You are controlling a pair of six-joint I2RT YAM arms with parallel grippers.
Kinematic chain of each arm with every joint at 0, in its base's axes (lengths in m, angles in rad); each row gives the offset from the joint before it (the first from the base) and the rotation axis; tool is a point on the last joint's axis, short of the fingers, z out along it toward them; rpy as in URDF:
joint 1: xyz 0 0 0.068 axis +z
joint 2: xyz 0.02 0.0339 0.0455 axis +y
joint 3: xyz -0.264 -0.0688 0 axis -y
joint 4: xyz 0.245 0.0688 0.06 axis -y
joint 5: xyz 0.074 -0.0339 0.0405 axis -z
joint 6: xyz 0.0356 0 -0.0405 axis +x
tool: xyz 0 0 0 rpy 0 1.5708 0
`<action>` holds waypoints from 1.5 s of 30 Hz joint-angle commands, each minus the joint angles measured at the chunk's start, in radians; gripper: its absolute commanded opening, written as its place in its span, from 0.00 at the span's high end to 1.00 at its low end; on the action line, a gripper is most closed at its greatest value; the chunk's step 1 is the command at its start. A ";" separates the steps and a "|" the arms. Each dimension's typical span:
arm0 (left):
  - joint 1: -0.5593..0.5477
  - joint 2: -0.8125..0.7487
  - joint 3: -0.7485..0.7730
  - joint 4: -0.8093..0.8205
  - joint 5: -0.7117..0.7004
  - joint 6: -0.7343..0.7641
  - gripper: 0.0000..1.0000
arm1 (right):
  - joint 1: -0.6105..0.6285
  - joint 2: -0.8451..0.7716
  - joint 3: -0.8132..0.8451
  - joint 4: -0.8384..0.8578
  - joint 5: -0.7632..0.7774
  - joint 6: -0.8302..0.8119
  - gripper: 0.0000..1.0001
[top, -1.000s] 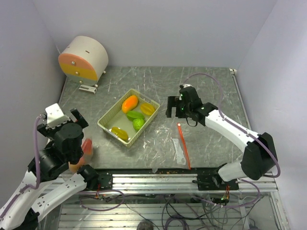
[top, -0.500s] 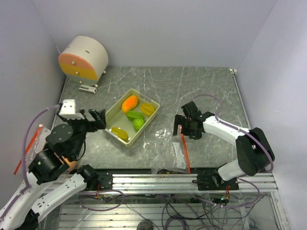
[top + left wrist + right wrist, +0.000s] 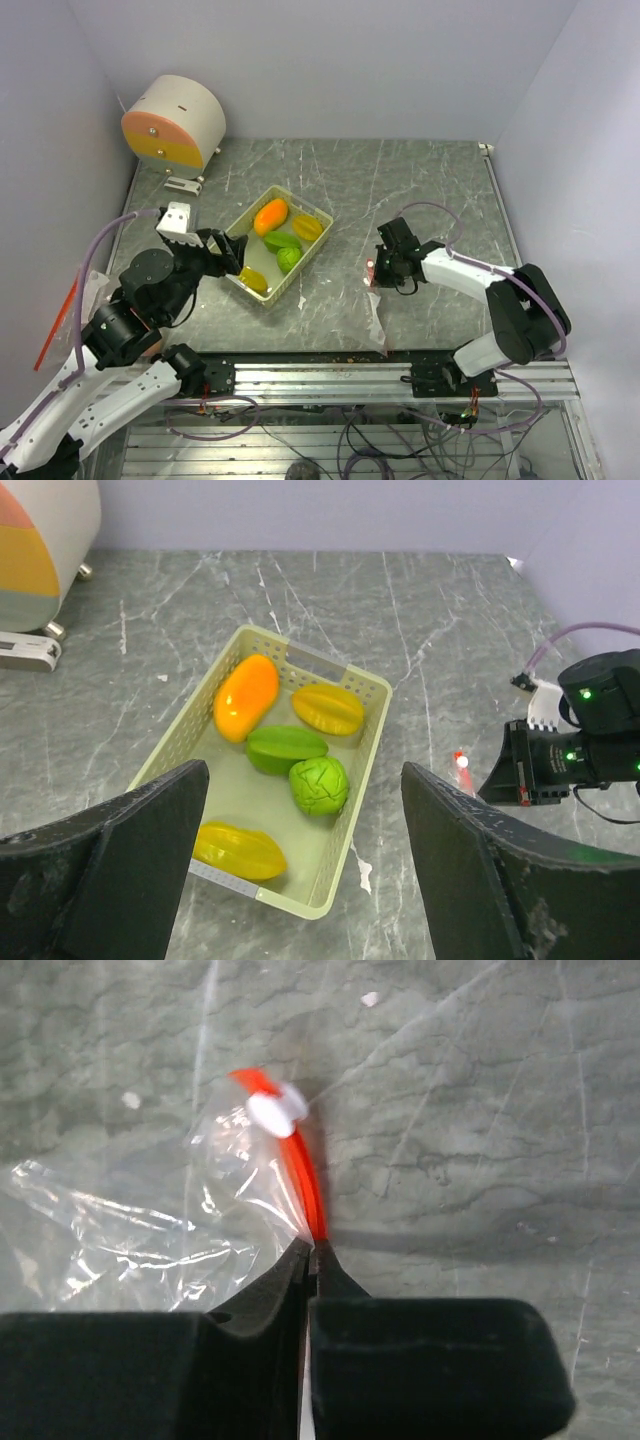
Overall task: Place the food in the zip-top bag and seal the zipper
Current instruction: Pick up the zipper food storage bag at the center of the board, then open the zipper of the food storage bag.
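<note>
The food lies in a pale yellow-green tray (image 3: 313, 214): an orange mango (image 3: 270, 214) (image 3: 246, 696), a yellow-orange piece (image 3: 328, 709), a long green piece (image 3: 286, 748), a round green piece (image 3: 319, 785) and a yellow piece (image 3: 238, 849). My left gripper (image 3: 225, 255) (image 3: 303, 772) hovers open over the tray's near left corner with nothing between its fingers. The clear zip-top bag (image 3: 377, 318) (image 3: 130, 1230) lies flat right of the tray. Its red zipper (image 3: 300, 1175) carries a white slider (image 3: 276, 1110). My right gripper (image 3: 378, 270) (image 3: 313, 1245) is shut on the zipper just below the slider.
A round white, orange and yellow drum (image 3: 175, 122) stands at the back left. At the far left a red strip (image 3: 55, 322) with clear film shows beside my left arm, and an orange-pink object (image 3: 150, 346) sits partly hidden under that arm. Walls close in left and right.
My left arm swung from the left side toward the tray, jaws staying open. My right gripper dropped to the bag's far end and shut on the red zipper.
</note>
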 commanded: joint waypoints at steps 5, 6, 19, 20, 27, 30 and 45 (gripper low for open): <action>-0.001 0.087 0.050 0.030 0.102 -0.057 0.20 | 0.050 -0.244 0.147 -0.025 0.019 -0.109 1.00; 0.000 0.096 0.048 0.039 0.118 -0.059 0.20 | 0.053 -0.275 0.156 0.004 -0.031 -0.138 1.00; 0.000 0.105 -0.089 0.355 0.337 -0.003 0.01 | 0.073 -0.517 0.042 0.675 -0.859 -0.290 1.00; 0.000 0.096 -0.102 0.381 0.350 0.002 0.01 | 0.072 -0.519 0.047 0.715 -0.918 -0.282 1.00; 0.000 0.032 -0.136 0.457 0.441 0.026 0.01 | 0.072 -0.524 0.061 1.003 -1.208 -0.129 1.00; -0.001 0.036 -0.151 0.503 0.578 0.023 0.00 | 0.072 -0.514 0.049 1.207 -1.236 -0.011 1.00; 0.000 0.105 -0.273 0.933 0.977 -0.064 0.00 | 0.086 -0.302 0.112 1.860 -1.242 0.440 1.00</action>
